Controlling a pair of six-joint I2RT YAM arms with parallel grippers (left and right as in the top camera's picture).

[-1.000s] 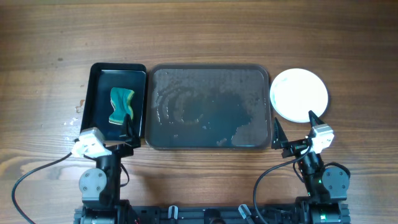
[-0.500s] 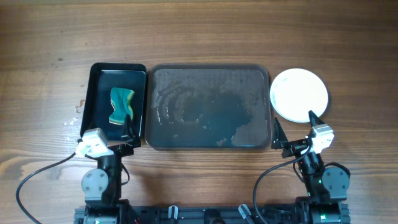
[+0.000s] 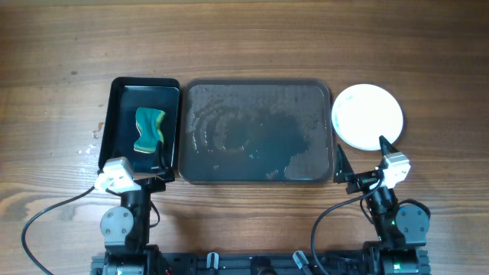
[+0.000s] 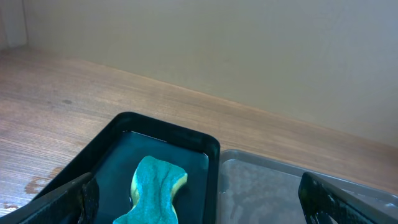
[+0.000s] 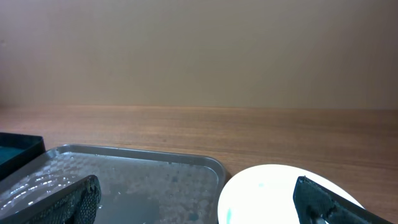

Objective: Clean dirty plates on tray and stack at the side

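A white plate [image 3: 367,116] lies on the table to the right of the wet grey tray [image 3: 256,131]; no plate is on the tray. In the right wrist view the plate [image 5: 273,193] shows small teal marks beside the tray [image 5: 137,180]. A green sponge [image 3: 150,130] lies in a small black tray [image 3: 114,114] on the left. My left gripper [image 3: 131,160] is open and empty at the black tray's near end, with the sponge [image 4: 152,196] just ahead. My right gripper [image 3: 363,153] is open and empty at the plate's near edge.
The black tray [image 4: 168,127] touches the grey tray's [image 4: 261,193] left side. Water drops mark the wood left of the black tray [image 3: 90,145]. Bare wooden table lies beyond the trays, and a plain wall stands behind.
My left arm has shifted slightly to the right. The right arm, plate and sponge have not moved.
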